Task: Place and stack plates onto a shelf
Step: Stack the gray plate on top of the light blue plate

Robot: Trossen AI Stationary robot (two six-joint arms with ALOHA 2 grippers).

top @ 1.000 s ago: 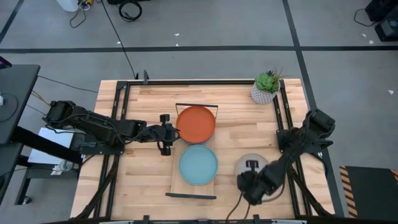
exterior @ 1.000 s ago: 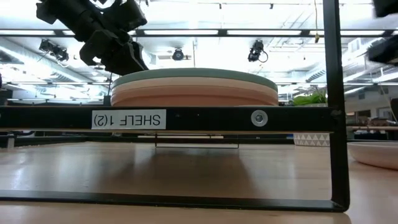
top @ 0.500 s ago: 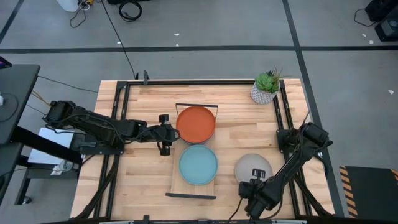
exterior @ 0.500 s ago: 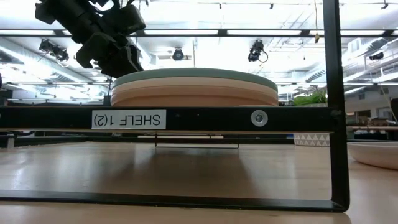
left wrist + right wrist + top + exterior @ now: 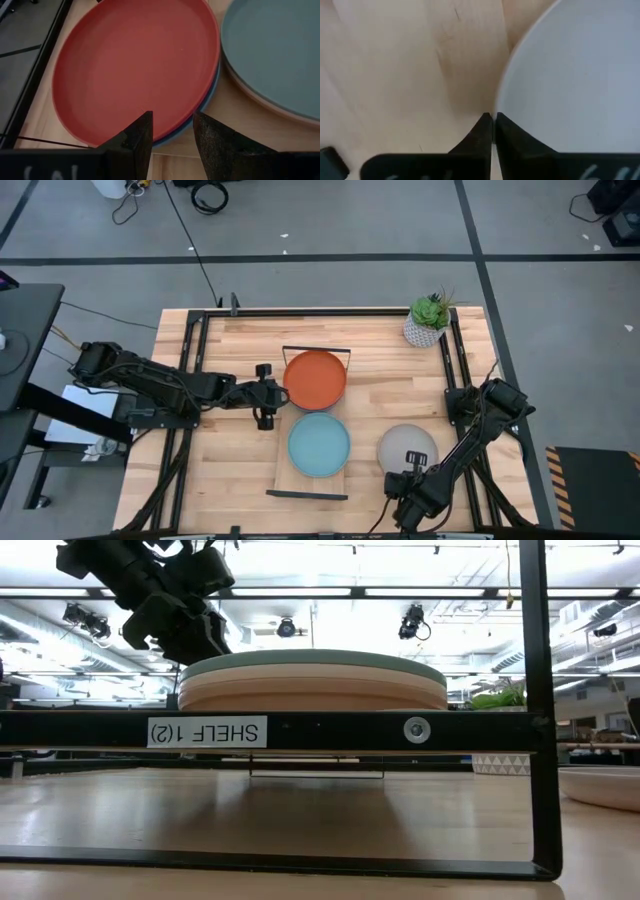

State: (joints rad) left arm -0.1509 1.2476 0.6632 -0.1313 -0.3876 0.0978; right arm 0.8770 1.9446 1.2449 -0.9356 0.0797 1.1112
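On the shelf [image 5: 282, 478] an orange plate [image 5: 315, 378] tops the far stack, with a blue plate's rim [image 5: 209, 102] showing under it. A light teal plate [image 5: 319, 444] tops the near stack [image 5: 312, 680]. My left gripper [image 5: 268, 393] stands open just left of the orange plate's rim [image 5: 150, 137], touching nothing. A grey plate [image 5: 407, 447] lies flat on the table to the right of the shelf. My right gripper [image 5: 410, 483] is at its near edge, shut on the rim. My right gripper pinches the grey plate's near rim [image 5: 506, 95] between its two fingertips. It comes from the table's near side, and the rim's edge runs straight into the thin gap between the fingers. The plate rests on the table.
A potted plant [image 5: 428, 320] stands at the table's far right corner. Black frame bars [image 5: 190, 380] run along the table's left and right sides. The shelf's black wire rail [image 5: 530, 710] rises at its far end. Bare wood lies between the shelf and the grey plate.
My right gripper has gone from above the grey plate toward the table's near edge and now sits at the plate's near rim. My left gripper has stayed still beside the orange plate.
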